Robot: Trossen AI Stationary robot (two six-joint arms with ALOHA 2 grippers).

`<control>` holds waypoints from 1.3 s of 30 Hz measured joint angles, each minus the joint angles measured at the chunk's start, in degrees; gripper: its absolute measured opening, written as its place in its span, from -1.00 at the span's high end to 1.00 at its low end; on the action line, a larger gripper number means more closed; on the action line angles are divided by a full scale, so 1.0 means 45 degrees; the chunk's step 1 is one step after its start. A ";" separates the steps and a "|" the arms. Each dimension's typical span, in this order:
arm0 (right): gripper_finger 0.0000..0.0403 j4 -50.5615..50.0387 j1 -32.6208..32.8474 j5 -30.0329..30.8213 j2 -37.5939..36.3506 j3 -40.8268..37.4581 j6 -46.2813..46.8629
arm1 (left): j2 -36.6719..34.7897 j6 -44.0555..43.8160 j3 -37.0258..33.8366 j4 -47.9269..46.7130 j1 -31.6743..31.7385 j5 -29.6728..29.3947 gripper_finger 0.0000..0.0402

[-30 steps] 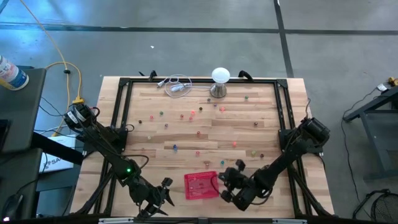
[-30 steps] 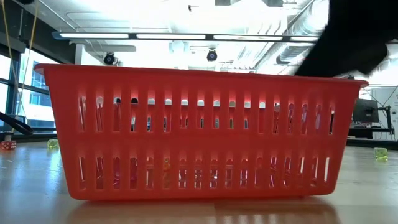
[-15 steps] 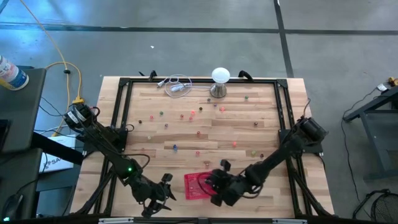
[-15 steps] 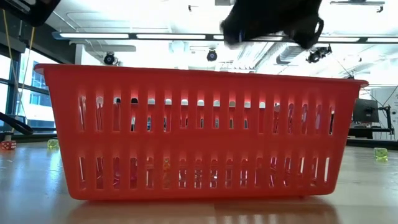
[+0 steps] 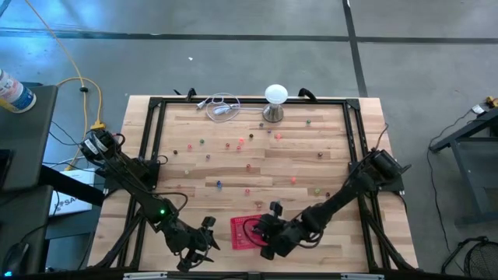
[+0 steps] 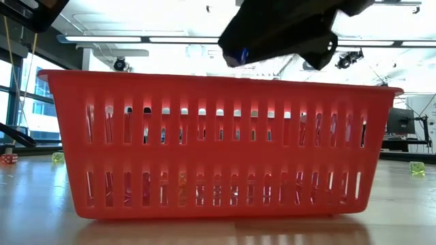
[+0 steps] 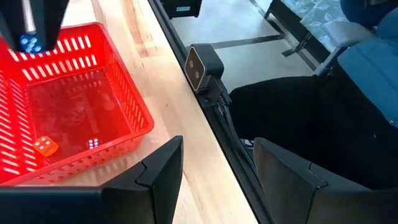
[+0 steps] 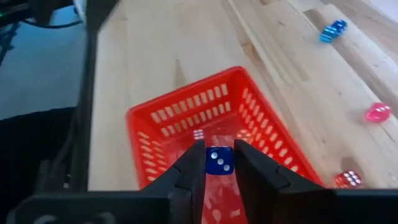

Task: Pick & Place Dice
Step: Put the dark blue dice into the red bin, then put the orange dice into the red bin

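Over the red basket (image 5: 247,232) the right gripper (image 8: 216,163) hangs, jaws narrow with a blue die (image 8: 219,160) between them; left gripper (image 5: 204,243) waits beside the basket — jaws wide; other dice (image 5: 247,166) dot the worktop (image 5: 311,179).

This is a robotics lab or test workshop. A wooden counter (image 5: 257,167) edged with a black metal frame (image 5: 152,148) stands on a bare grey concrete floor (image 5: 257,58) marked with dark lines. A yellow cable (image 5: 74,78) trails across that floor to the counter's side. Seen from counter height, the room beyond has long strip lights (image 6: 170,39), exposed ducts (image 6: 320,58) and ceiling-mounted cameras (image 6: 232,60) (an industrial ceiling, not a home one). A small camera (image 7: 202,65) is clamped at the counter's edge, and a monitor (image 6: 398,121) sits on a desk far back.
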 joint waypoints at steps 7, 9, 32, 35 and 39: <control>0.66 0.0005 -0.0027 -0.0037 0.0000 0.0000 -0.0258 | 0.0000 0.0000 0.0000 0.0005 0.0000 0.0000 0.06; 0.66 0.0005 -0.0106 -0.0088 0.0000 0.0000 -0.0131 | 0.0000 0.0000 0.0000 0.0005 -0.0002 0.0005 0.06; 0.51 -0.0010 -0.0207 -0.1085 0.0000 0.0000 0.0397 | 0.0000 -0.0283 0.0000 0.0019 -0.0058 -0.0005 0.06; 0.38 -0.0010 -0.0207 -0.1064 0.0000 0.0000 0.0397 | 0.0000 -0.0282 0.0000 0.0021 -0.0058 -0.0005 0.06; 0.19 -0.0010 -0.0251 -0.0887 0.0000 0.0000 0.0397 | 0.0000 -0.0282 0.0000 0.0019 -0.0058 -0.0005 0.06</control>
